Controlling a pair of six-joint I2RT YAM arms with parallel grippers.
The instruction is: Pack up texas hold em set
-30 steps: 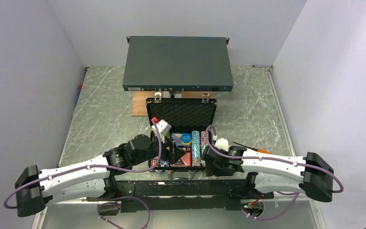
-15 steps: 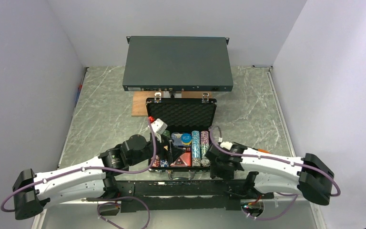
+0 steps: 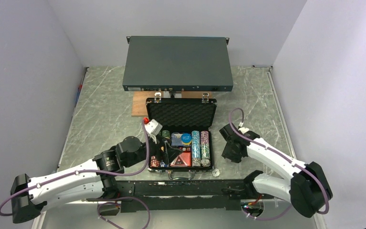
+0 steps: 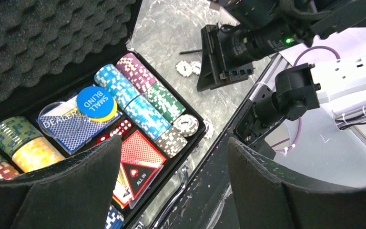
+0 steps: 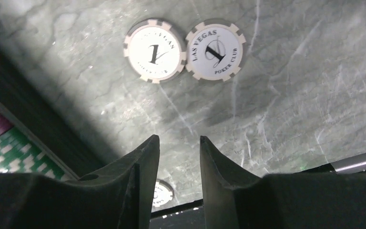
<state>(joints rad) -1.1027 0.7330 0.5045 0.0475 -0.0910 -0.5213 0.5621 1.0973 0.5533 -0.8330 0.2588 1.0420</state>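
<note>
Black case [image 3: 181,114] is seen open on the marble table [image 3: 105,109], with chip rows [image 4: 138,102] seated in its tray. Left gripper [image 4: 174,143] is held over the tray, fingers wide apart, empty. Right gripper [image 5: 178,140] is pointed at the table near two white chips [image 5: 155,50], which lie touching beside the case. Its fingers are narrowly apart, nothing between.
</note>
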